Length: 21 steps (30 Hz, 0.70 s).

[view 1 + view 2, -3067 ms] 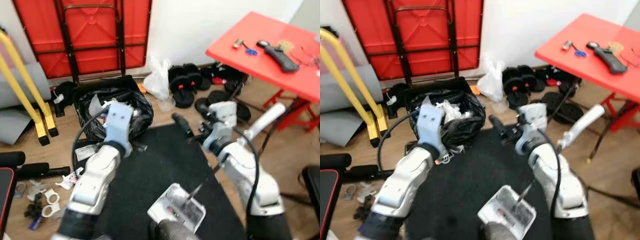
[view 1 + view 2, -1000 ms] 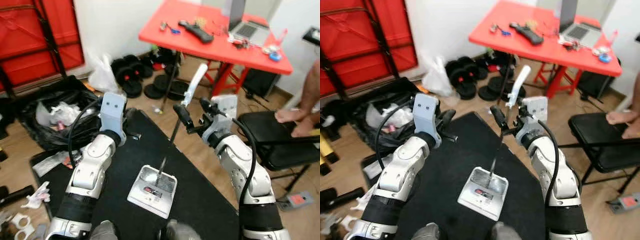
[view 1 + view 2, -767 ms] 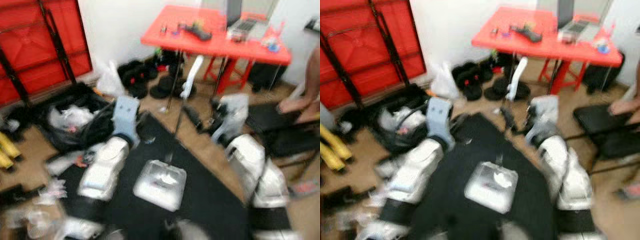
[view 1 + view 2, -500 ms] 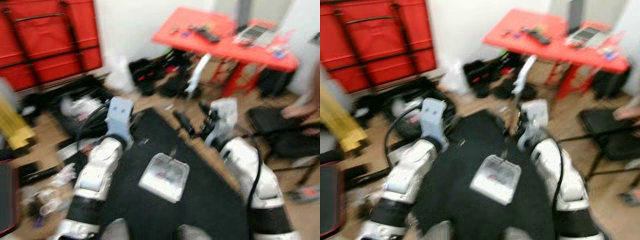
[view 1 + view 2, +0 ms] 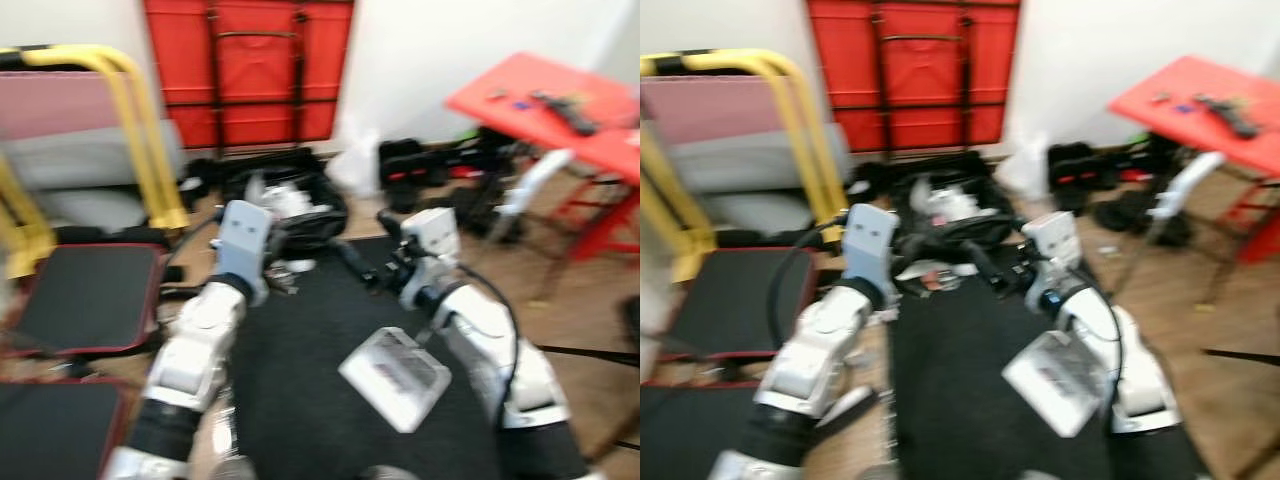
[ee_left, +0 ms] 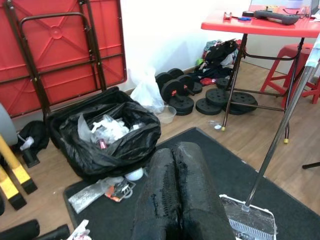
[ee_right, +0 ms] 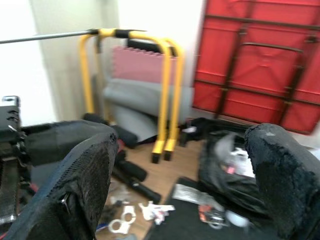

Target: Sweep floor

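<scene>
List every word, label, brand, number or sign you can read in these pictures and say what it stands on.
No text can be read.
Sweeper head: a dark mark on top, too blurred to read.
Wrapper on the black mat beside the bin bag: print too small to read.
Red table: items on it show no legible lettering.

White wall point(image 6: 165, 30); wood floor point(image 6: 47, 200) with black mat point(image 5: 320, 380). Folded red table point(image 5: 250, 70) leans on wall; red table point(image 6: 260, 25) stands nearby.

head cameras look down, blurred; both wrist views share the black bag point(image 6: 107, 137) and red panel point(image 7: 250, 60).
</scene>
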Motion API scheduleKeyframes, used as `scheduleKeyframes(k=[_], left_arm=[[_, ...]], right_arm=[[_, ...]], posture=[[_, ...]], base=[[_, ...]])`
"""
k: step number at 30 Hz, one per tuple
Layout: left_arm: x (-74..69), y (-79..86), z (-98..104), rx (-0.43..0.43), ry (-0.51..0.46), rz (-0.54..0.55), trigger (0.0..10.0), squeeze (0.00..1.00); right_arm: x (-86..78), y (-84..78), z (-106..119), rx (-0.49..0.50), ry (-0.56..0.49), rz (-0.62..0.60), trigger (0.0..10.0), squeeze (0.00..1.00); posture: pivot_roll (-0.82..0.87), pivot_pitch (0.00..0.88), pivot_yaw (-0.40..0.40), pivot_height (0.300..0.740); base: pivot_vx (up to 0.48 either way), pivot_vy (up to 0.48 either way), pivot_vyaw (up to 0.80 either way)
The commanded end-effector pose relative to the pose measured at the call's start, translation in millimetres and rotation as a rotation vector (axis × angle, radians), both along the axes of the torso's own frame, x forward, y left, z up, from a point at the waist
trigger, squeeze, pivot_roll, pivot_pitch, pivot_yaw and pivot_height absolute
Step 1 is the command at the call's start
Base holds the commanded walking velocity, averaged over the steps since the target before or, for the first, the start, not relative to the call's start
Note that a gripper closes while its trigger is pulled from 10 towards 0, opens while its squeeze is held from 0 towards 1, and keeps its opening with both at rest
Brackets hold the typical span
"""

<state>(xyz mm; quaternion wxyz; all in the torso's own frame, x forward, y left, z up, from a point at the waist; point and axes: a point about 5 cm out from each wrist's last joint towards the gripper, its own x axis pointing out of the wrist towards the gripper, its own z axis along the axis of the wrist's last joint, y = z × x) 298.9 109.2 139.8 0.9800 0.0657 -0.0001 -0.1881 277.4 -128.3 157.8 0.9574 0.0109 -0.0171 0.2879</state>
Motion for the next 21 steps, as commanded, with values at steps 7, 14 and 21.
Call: scheduleKeyframes(k=[7, 14, 21], left_arm=[[-1.4, -4.1, 0.4, 0.038, -0.008, -0.038, 10.0, 0.00], [-3.2, -7.8, -0.4, 0.064, -0.013, -0.067, 10.0, 0.00], [-3.4, -8.6, -0.3, 0.067, -0.014, -0.072, 10.0, 0.00]], right_arm=[[-1.1, -2.5, -1.5, 0.003, -0.007, -0.008, 10.0, 0.00], [0.3, -4.4, -0.6, 0.029, -0.006, -0.028, 10.0, 0.00], [0.8, -4.3, -0.8, 0.034, -0.003, -0.029, 10.0, 0.00]], posture=[[-0.16, 0.029, -0.137, 0.740], [-0.16, 0.027, -0.134, 0.740], [-0.16, 0.029, -0.136, 0.740]], base=[[0.000, 0.000, 0.79], [0.000, -0.127, 0.00], [0.000, -0.306, 0.00]])
